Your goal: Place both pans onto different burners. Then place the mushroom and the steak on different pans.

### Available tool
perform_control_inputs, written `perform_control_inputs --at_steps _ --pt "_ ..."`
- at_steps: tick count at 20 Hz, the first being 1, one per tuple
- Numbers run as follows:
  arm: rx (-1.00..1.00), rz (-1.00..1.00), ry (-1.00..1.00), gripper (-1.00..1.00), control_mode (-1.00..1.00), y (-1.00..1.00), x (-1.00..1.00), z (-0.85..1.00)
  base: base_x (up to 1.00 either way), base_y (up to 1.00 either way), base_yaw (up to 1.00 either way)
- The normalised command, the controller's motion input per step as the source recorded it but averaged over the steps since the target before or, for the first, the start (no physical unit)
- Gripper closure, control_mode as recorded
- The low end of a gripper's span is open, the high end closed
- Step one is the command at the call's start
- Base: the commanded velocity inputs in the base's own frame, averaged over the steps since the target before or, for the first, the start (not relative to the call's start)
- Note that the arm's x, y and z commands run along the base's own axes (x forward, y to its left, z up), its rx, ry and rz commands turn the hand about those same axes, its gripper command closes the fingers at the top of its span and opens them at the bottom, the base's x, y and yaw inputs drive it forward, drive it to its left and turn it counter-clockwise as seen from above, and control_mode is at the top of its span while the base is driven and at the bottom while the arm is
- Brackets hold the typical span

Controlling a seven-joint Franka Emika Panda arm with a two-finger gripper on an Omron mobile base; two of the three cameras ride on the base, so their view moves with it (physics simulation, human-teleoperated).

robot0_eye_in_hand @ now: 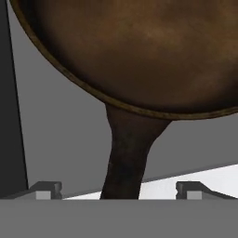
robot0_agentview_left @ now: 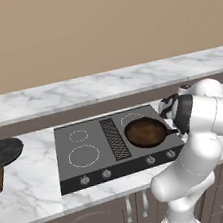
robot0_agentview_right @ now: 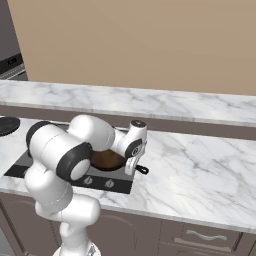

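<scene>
reddish-brown pan [robot0_agentview_left: 146,131] sits on the cooktop's [robot0_agentview_left: 89,137] front right burner in the left base view; the black pan [robot0_agentview_left: 4,151] lies on the marble counter [robot0_agentview_left: 28,181] well to the left. from the right, the arm hides most of that brown pan [robot0_agentview_right: 107,159]. hand view: the jaws [robot0_eye_in_hand: 119,189] stand wide apart, either side of the pan's handle [robot0_eye_in_hand: 125,158], not touching it.

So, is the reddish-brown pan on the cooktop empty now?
Empty. The reddish-brown pan sits on the cooktop, and its inside shows bare brown surface.
</scene>
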Motion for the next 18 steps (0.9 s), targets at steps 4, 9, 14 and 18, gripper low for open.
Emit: perform_control_inputs --at_steps 4,9,14,18 --pt "0.0 -0.15 0.0 -1.0 -1.0 0.13 -0.01 0.22 0.0 0.0 0.0" --pt "0.0 -0.19 0.0 -1.0 -1.0 0.27 0.0 0.43 0.0 0.0 0.0" --pt "0.0 -0.21 0.0 -1.0 -1.0 0.36 0.0 0.48 0.0 0.0 0.0" --pt "0.0 -0.24 0.0 -1.0 -1.0 0.48 -0.02 0.29 0.0 0.0 0.0"
